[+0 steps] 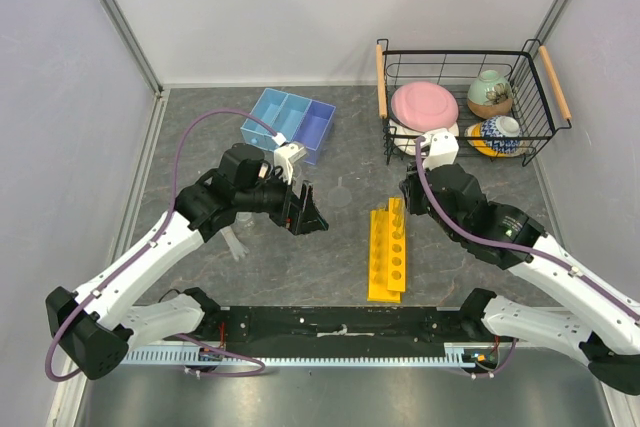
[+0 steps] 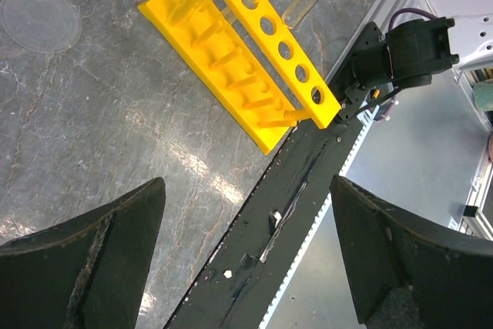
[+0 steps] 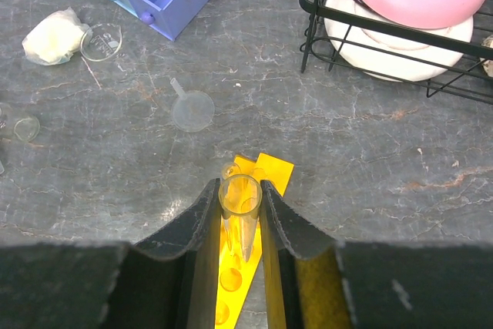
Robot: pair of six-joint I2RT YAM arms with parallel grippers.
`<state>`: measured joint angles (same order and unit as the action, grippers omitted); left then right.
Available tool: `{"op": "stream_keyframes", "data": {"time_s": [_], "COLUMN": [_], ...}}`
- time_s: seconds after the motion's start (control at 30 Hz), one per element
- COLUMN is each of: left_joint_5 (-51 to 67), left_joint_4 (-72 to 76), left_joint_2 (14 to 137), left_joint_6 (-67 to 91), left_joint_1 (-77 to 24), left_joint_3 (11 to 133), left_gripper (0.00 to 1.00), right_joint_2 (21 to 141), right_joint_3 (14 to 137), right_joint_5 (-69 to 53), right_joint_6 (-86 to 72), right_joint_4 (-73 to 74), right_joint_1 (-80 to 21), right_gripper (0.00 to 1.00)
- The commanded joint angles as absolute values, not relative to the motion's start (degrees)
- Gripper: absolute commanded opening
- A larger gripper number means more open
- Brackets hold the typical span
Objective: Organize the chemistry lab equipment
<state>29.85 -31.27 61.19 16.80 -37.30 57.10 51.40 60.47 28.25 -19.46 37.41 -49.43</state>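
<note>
My right gripper (image 3: pixel 239 187) is shut on a thin clear test tube (image 3: pixel 244 225), held upright over the far end of the yellow rack (image 3: pixel 237 283). Another tube (image 3: pixel 230 170) stands in the rack just beyond it. From above, the right gripper (image 1: pixel 400 205) hovers at the rack's (image 1: pixel 388 257) far end. My left gripper (image 1: pixel 308 209) hangs open and empty left of the rack, its jaws wide apart over the middle of the table. The blue tray (image 1: pixel 290 122) sits at the back left, with the beaker (image 3: pixel 101 41), cream lump (image 3: pixel 49 36) and funnel (image 3: pixel 192 110) nearby.
A black wire basket (image 1: pixel 545 107) at the back right holds a pink plate (image 1: pixel 425 105) and ceramic bowls (image 1: pixel 491 93). Another small clear piece (image 3: pixel 25 127) lies left of the funnel. The black base rail (image 2: pixel 285 213) runs along the near edge.
</note>
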Motion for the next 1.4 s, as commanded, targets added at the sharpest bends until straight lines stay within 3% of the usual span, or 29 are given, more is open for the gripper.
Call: {"op": "stream_keyframes", "data": {"time_s": [0.0,1.37], "left_joint_5": [29.00,29.01], "left_joint_4": [-31.38,-31.90], "left_joint_2": [59.94,59.50], "left_joint_6": [14.24,14.24], "left_joint_1": [-37.09,-37.09], "left_joint_3": [57.04,57.30], "left_gripper": [0.94,0.94], "right_joint_2": [50.45,42.36], "right_joint_3": [60.21,44.83], "right_joint_5": [29.79,31.28], "right_joint_6": [-19.34,-21.62], "right_joint_4": [35.08,26.72], "right_joint_1": [-50.18,-51.59], "right_gripper": [0.22,0.23]}}
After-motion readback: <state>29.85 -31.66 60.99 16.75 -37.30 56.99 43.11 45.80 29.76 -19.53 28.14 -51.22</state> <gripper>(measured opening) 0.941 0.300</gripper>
